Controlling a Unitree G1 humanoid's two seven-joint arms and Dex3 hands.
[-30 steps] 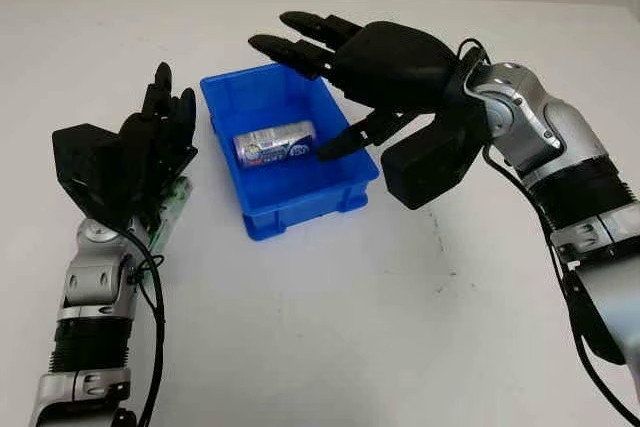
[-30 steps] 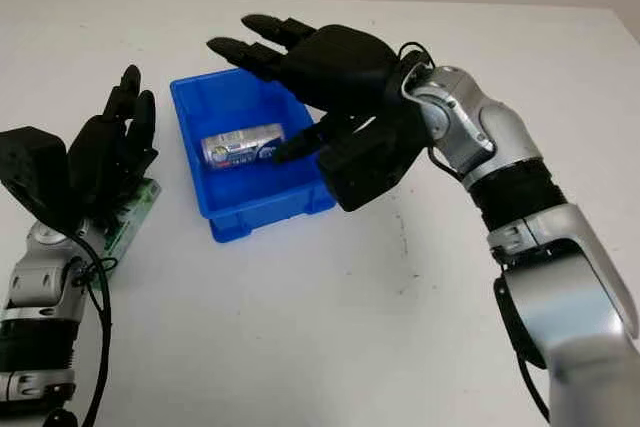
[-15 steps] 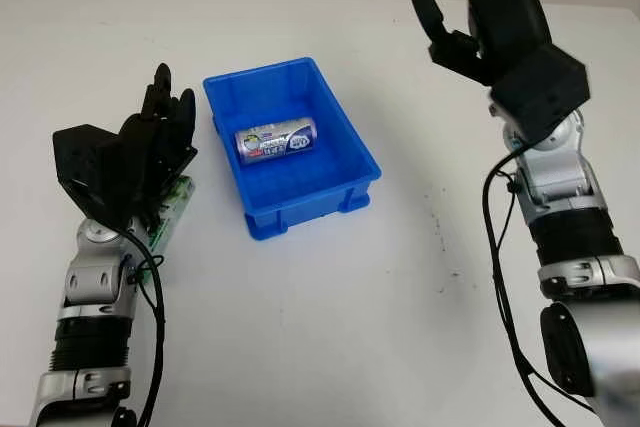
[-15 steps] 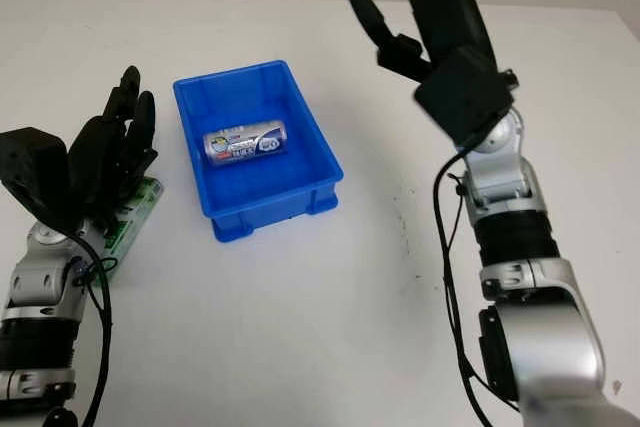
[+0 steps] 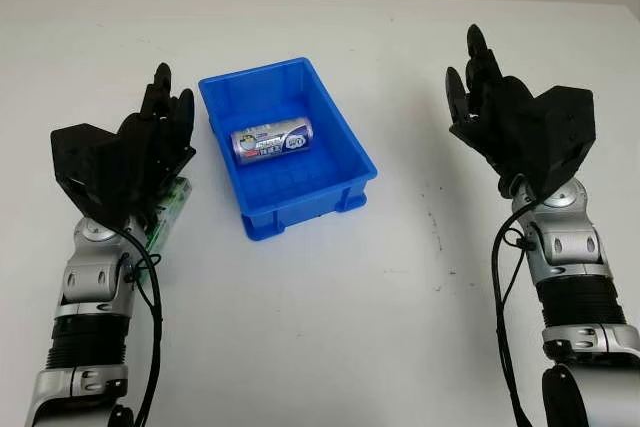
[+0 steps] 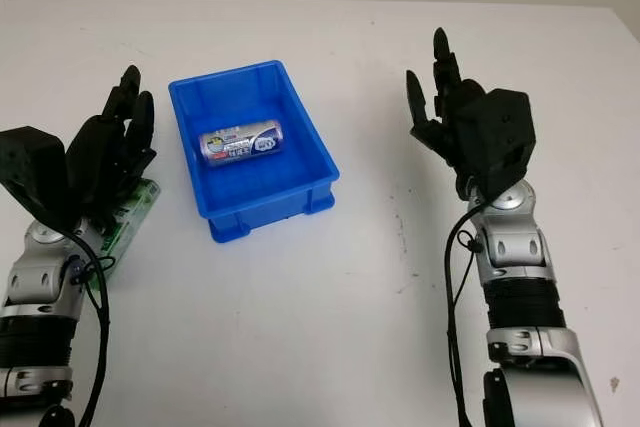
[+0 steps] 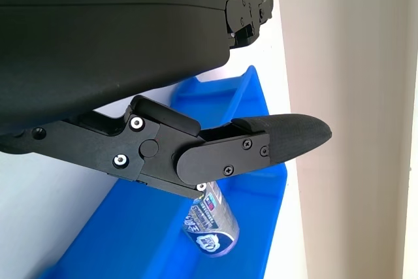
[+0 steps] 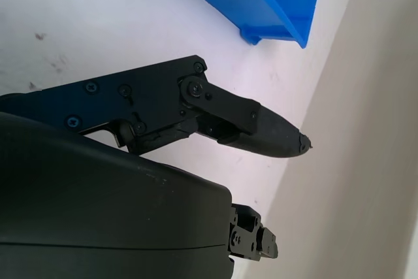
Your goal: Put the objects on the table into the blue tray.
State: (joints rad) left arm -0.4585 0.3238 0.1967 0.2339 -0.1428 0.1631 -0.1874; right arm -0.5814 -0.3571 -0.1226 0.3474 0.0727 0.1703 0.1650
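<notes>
The blue tray (image 5: 303,209) stands on the white table left of centre. A silver can with a blue label (image 5: 272,139) lies on its side inside it, also seen past my left hand's finger (image 7: 274,138) as the can (image 7: 212,225). My left hand (image 5: 165,109) is open just left of the tray, held over a flat green and white object (image 5: 172,209) that it partly hides. My right hand (image 5: 472,82) is open and raised to the right of the tray, holding nothing. The tray's corner (image 8: 264,1) lies beyond that hand's finger (image 8: 264,130).
The white table (image 5: 330,327) spreads wide in front of the tray and between the two arms. Small dark specks (image 5: 438,232) mark it right of the tray. The table's far edge meets a grey wall at the back.
My right hand has left the spot over the tray, swung up and to the right, then come down beside the tray. The can stays in the tray. The left hand has not moved.
</notes>
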